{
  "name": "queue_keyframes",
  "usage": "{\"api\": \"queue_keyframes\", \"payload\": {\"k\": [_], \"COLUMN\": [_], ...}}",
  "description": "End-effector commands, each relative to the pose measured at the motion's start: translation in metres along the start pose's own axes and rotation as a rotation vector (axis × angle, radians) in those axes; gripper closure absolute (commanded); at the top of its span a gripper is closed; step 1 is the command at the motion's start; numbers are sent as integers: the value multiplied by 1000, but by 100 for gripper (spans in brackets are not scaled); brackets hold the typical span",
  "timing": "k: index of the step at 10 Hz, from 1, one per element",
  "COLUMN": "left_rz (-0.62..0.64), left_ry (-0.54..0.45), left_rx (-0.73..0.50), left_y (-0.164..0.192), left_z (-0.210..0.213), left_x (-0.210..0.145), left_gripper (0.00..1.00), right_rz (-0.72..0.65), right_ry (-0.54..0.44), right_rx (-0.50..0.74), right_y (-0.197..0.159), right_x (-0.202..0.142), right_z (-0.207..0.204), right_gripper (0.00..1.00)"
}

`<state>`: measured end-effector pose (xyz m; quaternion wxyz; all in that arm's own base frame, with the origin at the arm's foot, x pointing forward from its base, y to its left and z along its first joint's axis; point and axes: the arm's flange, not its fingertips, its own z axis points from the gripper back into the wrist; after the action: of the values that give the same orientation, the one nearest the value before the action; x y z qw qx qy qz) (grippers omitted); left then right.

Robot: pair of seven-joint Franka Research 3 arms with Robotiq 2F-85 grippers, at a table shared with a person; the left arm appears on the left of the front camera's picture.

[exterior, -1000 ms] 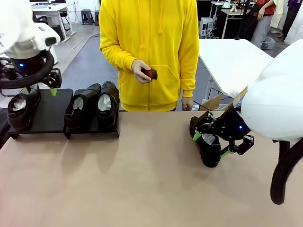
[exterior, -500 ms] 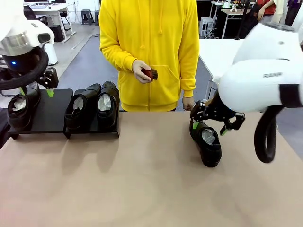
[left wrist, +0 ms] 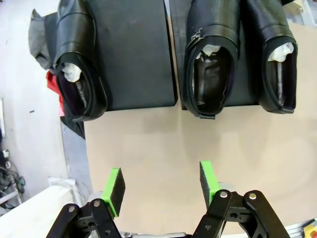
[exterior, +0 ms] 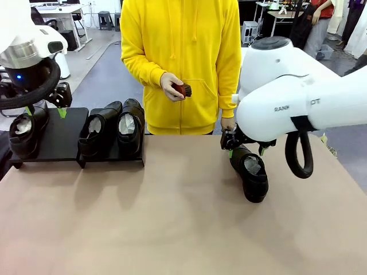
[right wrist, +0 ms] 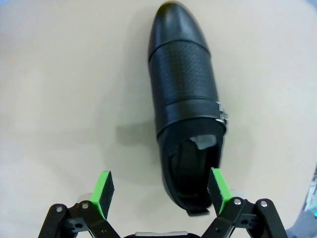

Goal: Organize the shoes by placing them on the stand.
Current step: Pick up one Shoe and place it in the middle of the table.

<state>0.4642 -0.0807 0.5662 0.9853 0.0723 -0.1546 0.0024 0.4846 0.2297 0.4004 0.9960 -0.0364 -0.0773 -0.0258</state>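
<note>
Black shoe (exterior: 251, 172) heel behind right pincer (exterior: 245, 146)

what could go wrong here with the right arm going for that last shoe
The right pincer is open above the shoe's heel but off-centre: one pad sits over the heel opening, the other over bare table, so closing could nudge or tip it. The glossy leather may slip. On the stand the free slot lies between the left shoe and the pair, so placing may bump them.

shoes (right wrist: 185, 99): glossy leather, perforated band | stuffing (left wrist: 72, 73): crumpled paper | stand (left wrist: 131, 52): matt black
</note>
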Motion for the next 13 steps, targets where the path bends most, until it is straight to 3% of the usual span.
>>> {"api": "queue_keyframes", "payload": {"k": [1, 6, 7, 11, 12, 13], "left_rz": [6, 6, 6, 6, 6, 6], "left_ry": [-12, -12, -12, -12, -12, -12], "left_rx": [12, 12, 12, 12, 12, 12], "left_y": [1, 1, 1, 1, 1, 1], "left_z": [1, 1, 1, 1, 1, 1], "left_x": [0, 0, 0, 0, 0, 0], "left_gripper": [22, 22, 22, 22, 22, 22], "right_rz": [-5, -3, 4, -14, -18, -22], "right_ry": [35, 117, 113, 102, 103, 104], "right_rx": [41, 96, 90, 45, 41, 31], "right_y": [8, 12, 12, 6, 6, 6], "right_x": [8, 18, 18, 17, 17, 16], "right_z": [-12, -65, -69, -66, -65, -66], "right_gripper": [0, 0, 6, 85, 100, 100]}}
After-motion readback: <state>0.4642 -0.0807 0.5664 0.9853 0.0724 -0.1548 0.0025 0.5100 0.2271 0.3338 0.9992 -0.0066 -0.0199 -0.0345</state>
